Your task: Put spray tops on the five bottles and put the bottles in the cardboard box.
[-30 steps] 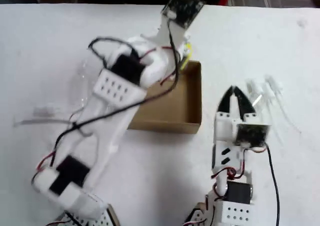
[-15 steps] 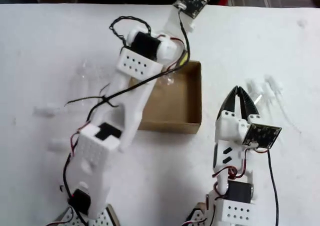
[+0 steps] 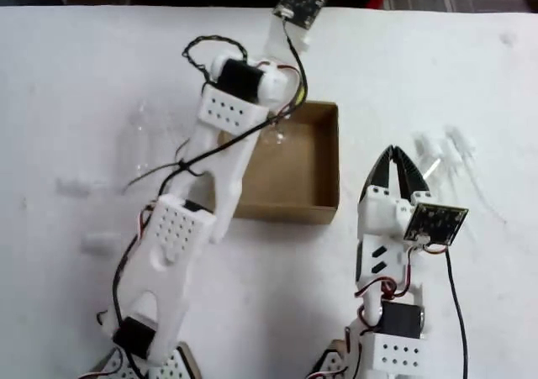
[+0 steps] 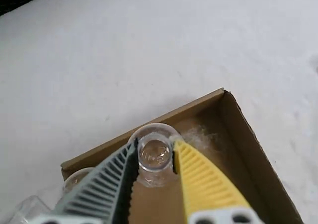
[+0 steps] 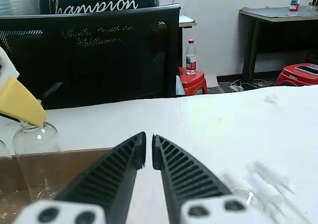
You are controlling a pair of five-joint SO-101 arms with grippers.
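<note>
My left gripper (image 4: pixel 154 145) is shut on the neck of a clear open-topped bottle (image 4: pixel 154 157), held upright at the middle of the cardboard box's far side. A second clear bottle (image 4: pixel 75 181) stands beside it in the box. From above, the left gripper (image 3: pixel 287 120) and its bottle (image 3: pixel 276 134) sit at the box (image 3: pixel 298 181) rim. My right gripper (image 3: pixel 395 156) rests shut and empty to the right of the box, with several white spray tops (image 3: pixel 441 150) just past it. The right wrist view shows the right gripper (image 5: pixel 148 140), the held bottle (image 5: pixel 35 139) and the spray tops (image 5: pixel 258 184).
More clear bottles (image 3: pixel 139 139) lie on the white table left of the box, with two small white pieces (image 3: pixel 77 186) nearer the table's left side. A black chair (image 5: pixel 99 50) stands beyond the table's far edge. Open table lies in front of the box.
The left arm has stretched forward and carried the bottle to the middle of the box's far side. The right arm's wrist has turned a little; its fingers stay closed.
</note>
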